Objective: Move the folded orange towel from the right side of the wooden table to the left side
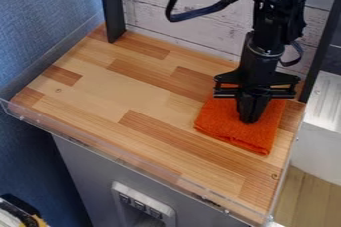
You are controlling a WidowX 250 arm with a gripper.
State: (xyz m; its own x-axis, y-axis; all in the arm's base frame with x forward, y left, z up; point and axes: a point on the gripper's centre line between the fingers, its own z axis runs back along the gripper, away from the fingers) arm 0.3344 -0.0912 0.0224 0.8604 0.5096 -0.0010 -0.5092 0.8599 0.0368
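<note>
Here's your black gripper (250, 120), fingertips together, pointing down at the folded orange cloth (262, 134) on your wooden tabletop (136, 96), behind the clear front lip (136, 166).

Camera view: set high beyond the near edge of the wooden worktop (133, 91), facing down at a slant toward the white plank wall (153, 2) at the far side. Moderate range (floor (309, 201) also caught, near right).

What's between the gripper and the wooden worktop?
An orange cloth: the camera view shows it on the worktop, under the gripper.
</note>
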